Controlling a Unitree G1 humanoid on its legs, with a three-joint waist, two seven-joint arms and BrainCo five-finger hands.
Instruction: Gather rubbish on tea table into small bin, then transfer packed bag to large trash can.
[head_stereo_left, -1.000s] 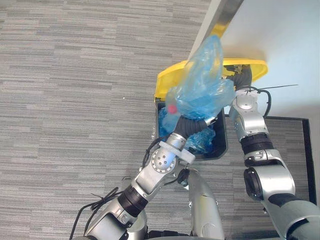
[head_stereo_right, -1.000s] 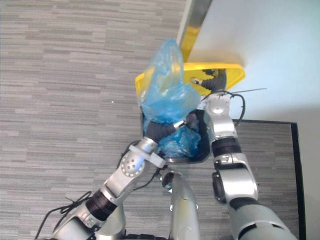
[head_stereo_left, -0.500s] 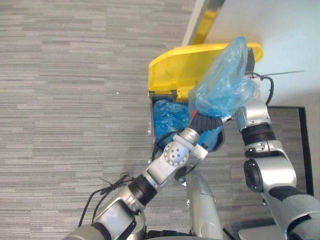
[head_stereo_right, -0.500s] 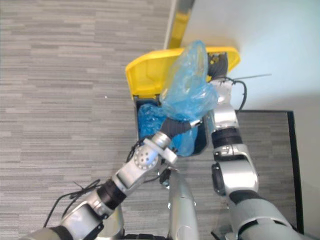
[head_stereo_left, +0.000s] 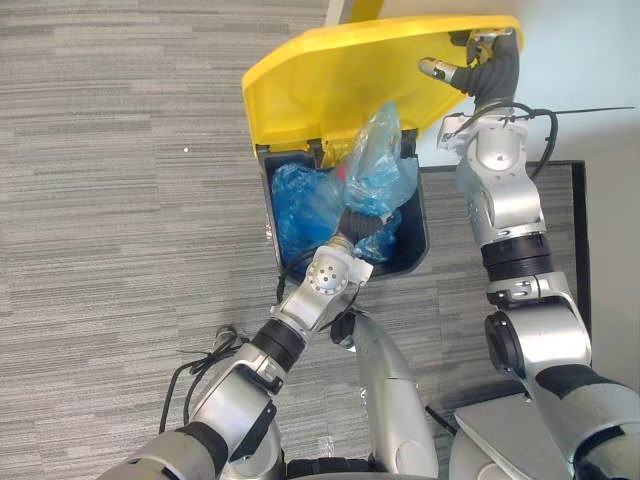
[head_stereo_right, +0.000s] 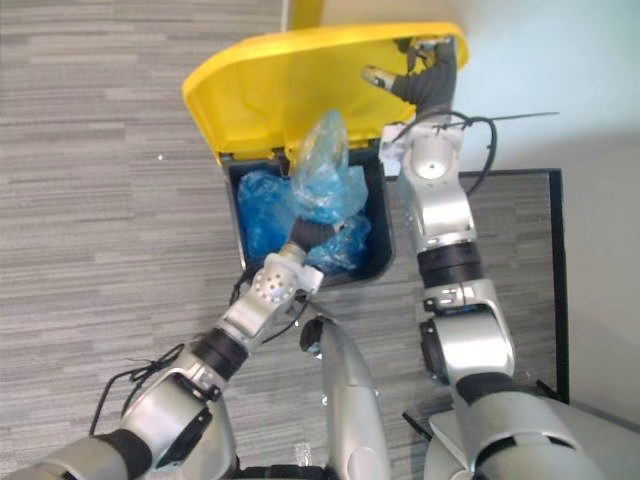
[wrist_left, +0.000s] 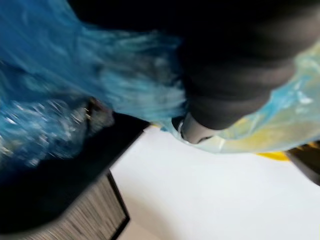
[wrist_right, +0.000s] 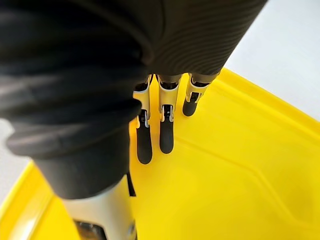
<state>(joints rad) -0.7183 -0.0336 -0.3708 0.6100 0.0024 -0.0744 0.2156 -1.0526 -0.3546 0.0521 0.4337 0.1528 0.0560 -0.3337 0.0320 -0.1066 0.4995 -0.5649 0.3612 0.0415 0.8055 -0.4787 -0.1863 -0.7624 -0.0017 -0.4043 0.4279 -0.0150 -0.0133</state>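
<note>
The large trash can (head_stereo_left: 419, 238) stands in the upper middle of the head views, on grey striped carpet (head_stereo_left: 120, 200) and against a pale wall (head_stereo_left: 590, 60). Its body is black, and its yellow lid (head_stereo_left: 340, 80) is swung up and back, with the inner face towards the camera.

The right hand (head_stereo_left: 478, 62) is at the upper right of the frame, against the underside of the lid near its far edge. In the right wrist view its fingers (wrist_right: 166, 135) are straight and lie flat on the yellow plastic, curled round nothing.

The packed blue bag (head_stereo_left: 378, 160) is at the can's mouth, towards its right side. Its lower part is down inside the rim and its crumpled top rises in front of the lid. More blue plastic (head_stereo_left: 300, 200) fills the left of the can beside it.

The left hand (head_stereo_left: 362, 222) comes up from the lower left and meets the bottom of the bag inside the opening. Blue film wraps over it in the left wrist view, so I cannot tell how its fingers are set.
</note>
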